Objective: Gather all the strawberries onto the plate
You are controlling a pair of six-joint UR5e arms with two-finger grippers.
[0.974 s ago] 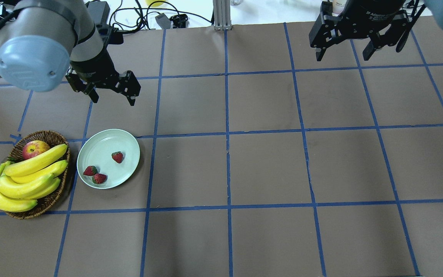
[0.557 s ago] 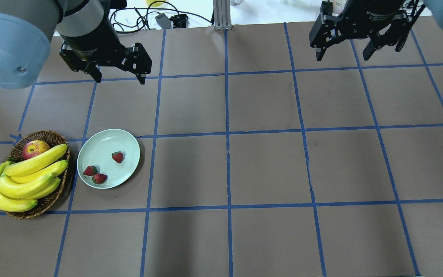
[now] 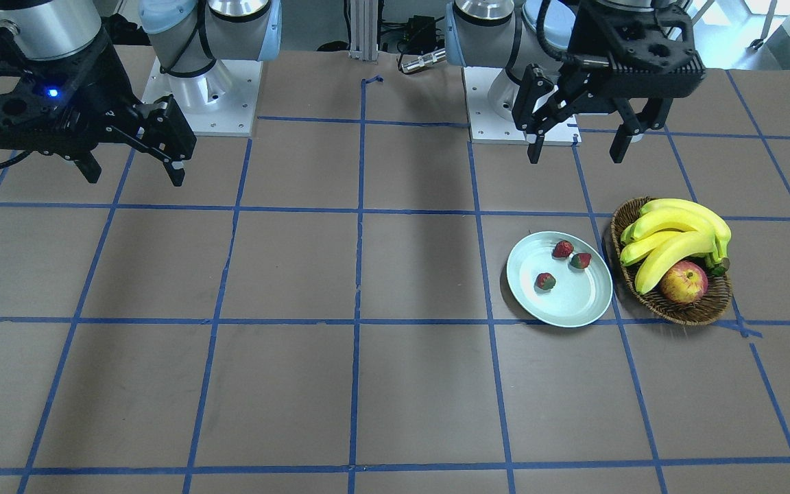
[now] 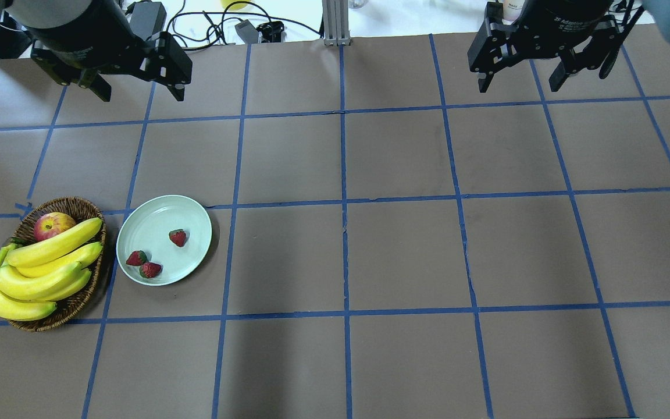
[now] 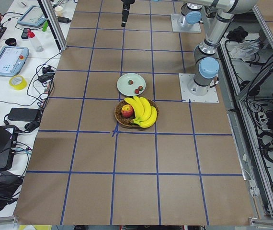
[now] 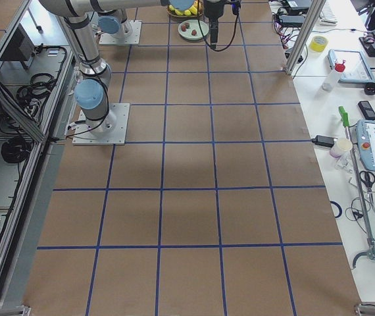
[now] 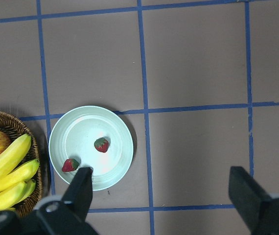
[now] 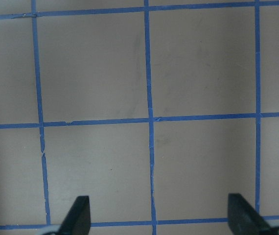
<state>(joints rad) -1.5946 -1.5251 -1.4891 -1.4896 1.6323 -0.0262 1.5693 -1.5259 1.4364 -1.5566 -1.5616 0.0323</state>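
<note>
Three strawberries [image 4: 178, 237] [image 4: 136, 258] [image 4: 150, 269] lie on the mint-green plate [image 4: 154, 224] at the table's left. They also show in the front view [image 3: 562, 249] on the plate [image 3: 573, 302]. My left gripper [image 4: 143, 96] is open and empty, high over the table's far left, well back from the plate. Its wrist view looks down on the plate [image 7: 85, 132] and two strawberries [image 7: 101, 144] [image 7: 70, 165]; one finger [image 7: 83, 178] partly hides the third. My right gripper [image 4: 518, 87] is open and empty at the far right.
A wicker basket [image 4: 73, 203] with bananas [image 4: 38, 273] and a red-yellow apple [image 4: 53, 226] stands just left of the plate. Cables and a metal post [image 4: 336, 23] lie beyond the table's far edge. Blue tape lines grid the brown table.
My left gripper has risen and moved back and to the left, away from the plate, staying open. The strawberries, the plate and the right arm have not moved.
</note>
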